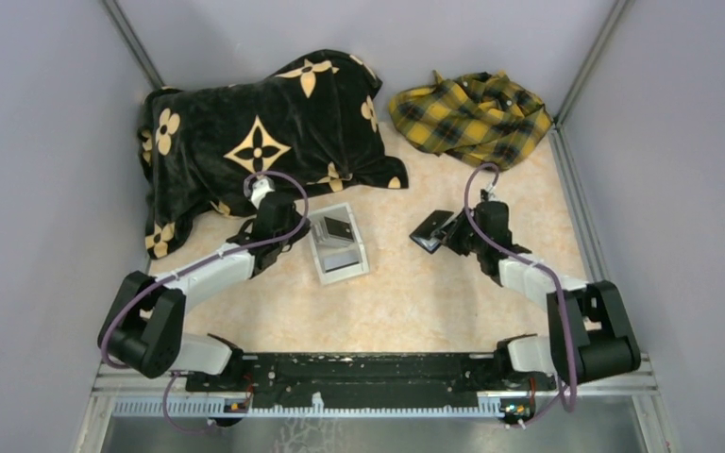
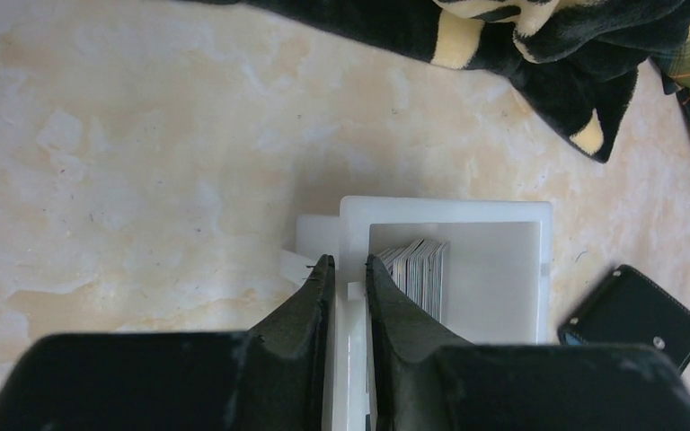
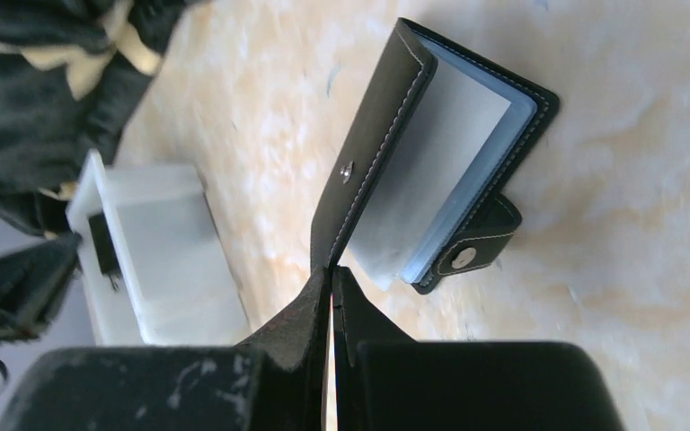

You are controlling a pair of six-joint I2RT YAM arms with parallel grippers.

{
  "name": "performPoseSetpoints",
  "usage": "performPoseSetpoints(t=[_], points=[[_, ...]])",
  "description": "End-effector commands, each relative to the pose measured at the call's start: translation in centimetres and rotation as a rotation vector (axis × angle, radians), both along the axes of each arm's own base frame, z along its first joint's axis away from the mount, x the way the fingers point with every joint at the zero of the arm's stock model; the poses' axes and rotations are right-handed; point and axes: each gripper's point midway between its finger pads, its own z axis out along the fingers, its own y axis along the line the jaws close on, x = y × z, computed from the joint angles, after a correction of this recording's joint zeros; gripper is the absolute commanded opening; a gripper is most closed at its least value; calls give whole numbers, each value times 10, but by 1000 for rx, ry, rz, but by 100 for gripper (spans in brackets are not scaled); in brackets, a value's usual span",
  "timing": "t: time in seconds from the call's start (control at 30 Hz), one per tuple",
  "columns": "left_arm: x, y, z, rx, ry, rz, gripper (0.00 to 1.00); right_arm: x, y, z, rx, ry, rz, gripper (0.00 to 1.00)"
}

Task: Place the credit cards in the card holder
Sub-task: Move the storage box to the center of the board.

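Right of the white box (image 1: pixel 345 268), right gripper (image 3: pixel 332 272) pinches the card holder (image 3: pixel 368 153) cover open; left gripper (image 2: pixel 349 262) clamps the box wall, credit cards (image 2: pixel 418 274) standing inside. Tugging could tip box, spilling cards.

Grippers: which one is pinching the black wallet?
The right gripper, shut on the cover of the open wallet. The left gripper instead straddles a wall of the white box.

1 card holder (image 3: pixel 373 144), 1 box (image 2: pixel 449 208), 1 card stack (image 2: pixel 418 269), 1 blanket (image 1: pixel 264 123), 1 shirt (image 1: pixel 472 118)
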Motion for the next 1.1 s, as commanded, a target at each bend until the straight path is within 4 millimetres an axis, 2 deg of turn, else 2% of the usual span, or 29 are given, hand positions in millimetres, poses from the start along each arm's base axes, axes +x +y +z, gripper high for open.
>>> performPoseSetpoints(t=[0.0, 0.13, 0.2, 0.37, 0.5, 0.83, 1.0, 1.07], points=[[1, -12, 0, 27, 14, -51, 12, -40, 13, 2, -72, 4, 119, 0], [0, -14, 1, 40, 11, -60, 12, -73, 34, 1, -110, 10, 224, 0], [1, -14, 2, 41, 6, -52, 8, -88, 45, 2, -121, 15, 266, 0], [1, -13, 2, 31, 10, -5, 4, -111, 59, 8, -120, 12, 314, 0], [3, -12, 1, 11, 21, 50, 3, -121, 65, 9, -113, 11, 338, 0], [13, -30, -2, 9, 51, 107, 2, -134, 88, 0, -116, 27, 432, 0], [13, -29, -1, 25, 52, 116, 9, -137, 85, -7, -146, 38, 455, 0], [13, -29, 0, 24, 50, 115, 14, -138, 83, -7, -163, 36, 461, 5]])
